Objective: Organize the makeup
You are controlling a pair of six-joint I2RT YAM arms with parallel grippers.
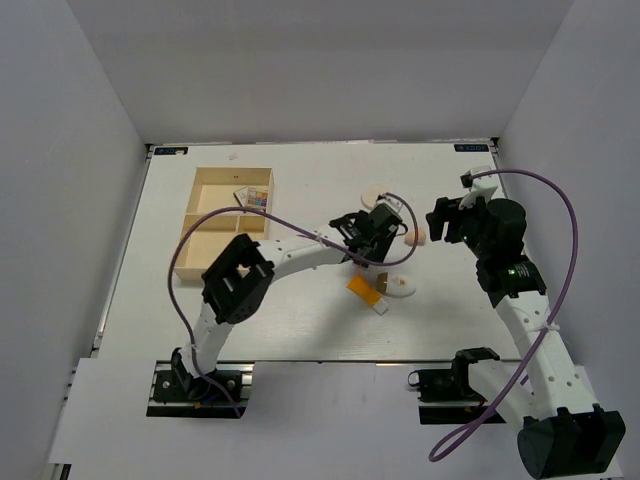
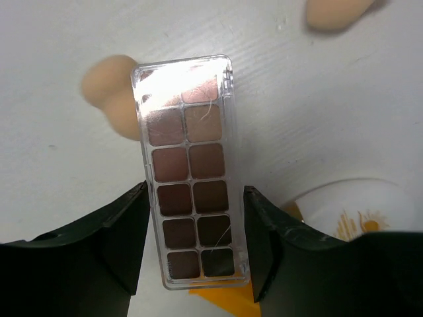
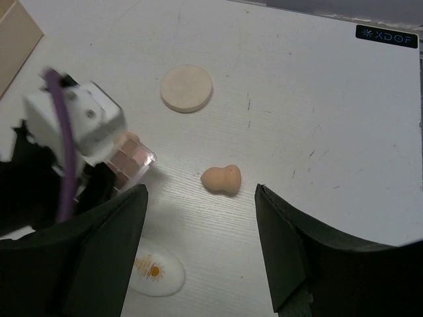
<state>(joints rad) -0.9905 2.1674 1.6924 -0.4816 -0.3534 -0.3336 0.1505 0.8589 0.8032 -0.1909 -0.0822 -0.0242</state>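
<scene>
**Item: palette [image 2: 188, 132], eyeshadow, flat, clear-cased.**
Location: mid-table, right of centre, held over the tube [image 2: 211, 302], with a sponge [image 2: 106, 92] just behind it and the oval [image 2: 350, 211] beside it.

**Holder: left gripper [image 2: 196, 193].**
I read its jaws as clamped on the palette's two long edges, near the dark-shade end. The palette is clear of the table.

**Long axis:** it runs straight out between the fingers, away from the wrist, so most of the length overhangs the tips.

**Destination, as I judge it: box [image 1: 232, 172].**
It sits well apart, toward the left side of the table. A second palette [image 1: 255, 198] already lies in its far right compartment. The left arm is the nearer arm to the box, so I would swing it back across, with the long overhang leading.

**Right gripper [image 3: 199, 191]:** jaws apart, holding nothing. It hangs above the other sponge [image 3: 221, 179], which lies just ahead between its fingers, with the disc [image 3: 186, 88] beyond.
</scene>
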